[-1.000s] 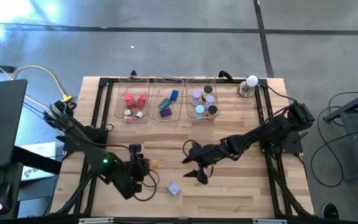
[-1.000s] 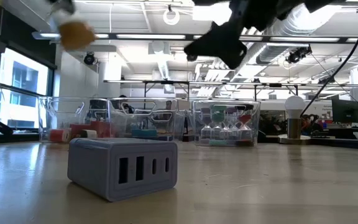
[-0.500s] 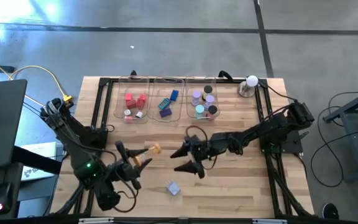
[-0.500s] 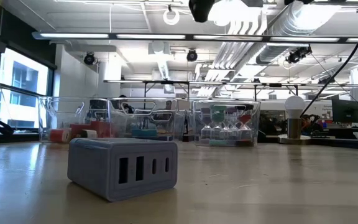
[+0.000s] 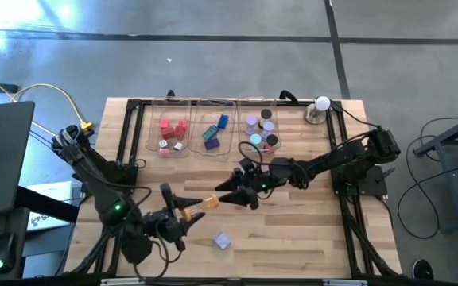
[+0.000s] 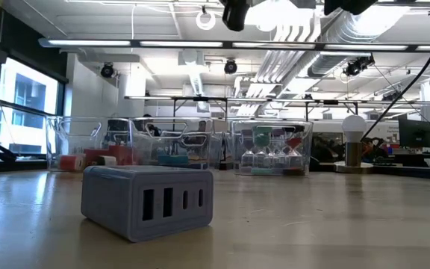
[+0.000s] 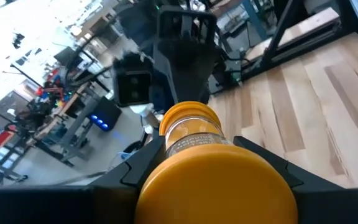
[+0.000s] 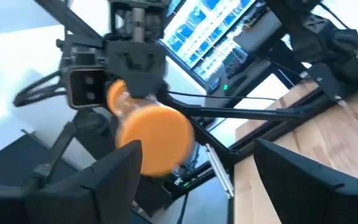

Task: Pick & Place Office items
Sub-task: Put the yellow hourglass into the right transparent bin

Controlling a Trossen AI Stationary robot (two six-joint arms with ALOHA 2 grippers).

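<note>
An orange hourglass-shaped piece [image 5: 207, 201], with round orange caps and a clear middle [image 7: 194, 142], hangs above the table's middle. My left gripper [image 5: 191, 208] is shut on it. My right gripper [image 5: 223, 193] faces it from the right, open, its fingertips just short of the piece's free orange cap [image 8: 157, 142], which lies in front of one finger, not between the two. A grey block with slots [image 5: 222, 240] rests flat on the table below them. Other coloured pieces lie in three clear trays [image 5: 215, 131] at the far side. My left gripper pinches the near orange cap [image 7: 216, 183] of the piece between its two fingers [image 7: 138, 168]. The fingers come about level from the table's left side and lie along the piece. The piece sticks out past the fingertips toward my right gripper, lifted clear of the table.
A white ball on a metal base [image 5: 320, 107] stands at the far right corner. A black frame [image 5: 133, 111] runs around the table's edges. Bare wood lies between the trays and the grey block [image 6: 146, 202].
Both grippers have risen and tipped from pointing down to about level, now facing each other. My left gripper has swung the orange piece up and toward the right. My right gripper has gone toward the far edge and left, nearer to the piece. Neither gap has changed.
</note>
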